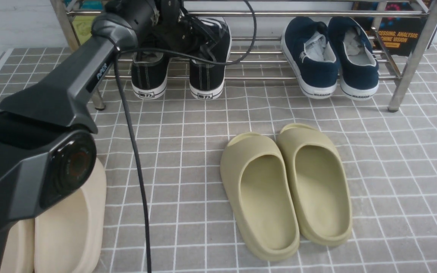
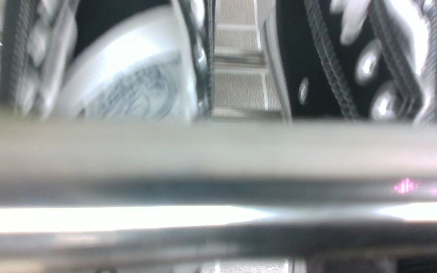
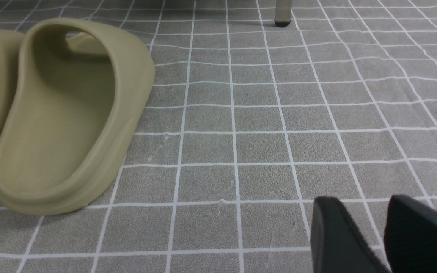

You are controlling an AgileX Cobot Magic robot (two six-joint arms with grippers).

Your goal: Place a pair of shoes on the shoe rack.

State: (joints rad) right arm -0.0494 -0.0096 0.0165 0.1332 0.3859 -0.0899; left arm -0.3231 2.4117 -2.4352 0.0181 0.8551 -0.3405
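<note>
floor notes, standing behind the robot. the shoe rack (image 1: 317,14) runs across the far edge of the grey checked mat (image 1: 393,170). the pair of shoes (image 1: 208,74) sits on the rack's lower shelf, toward its left end. they are side by side with a small gap between them, heels facing me and poking out past the front bar, toes pointing in. navy slip-ons (image 1: 313,64) share that shelf, well apart to the right, heels out too.

the left arm (image 1: 63,83) stretches forward from the near left, its wrist up by the rack's top rail, directly above the black sneakers. the left gripper (image 1: 199,38) is lost in a dark tangle of hardware against black canvas (i can't separate finger from shoe). i cannot tell whether it is spread, closed or holding anything. the left wrist camera is no help: mostly a blurred metal bar (image 2: 218,159) close up, with eyelets, white laces and a pale insole beyond it, no fingers in sight.

the right gripper (image 3: 381,242) shows only in its own wrist camera, low over bare mat. its jaws are parted a little, mat visible between them, nothing held.

olive slippers (image 1: 264,197) lie together mid-mat, toes toward the rack. beige slippers (image 1: 70,227) are at the near left, partly under the left arm. a black cable (image 1: 135,151) droops from the arm down past them.
</note>
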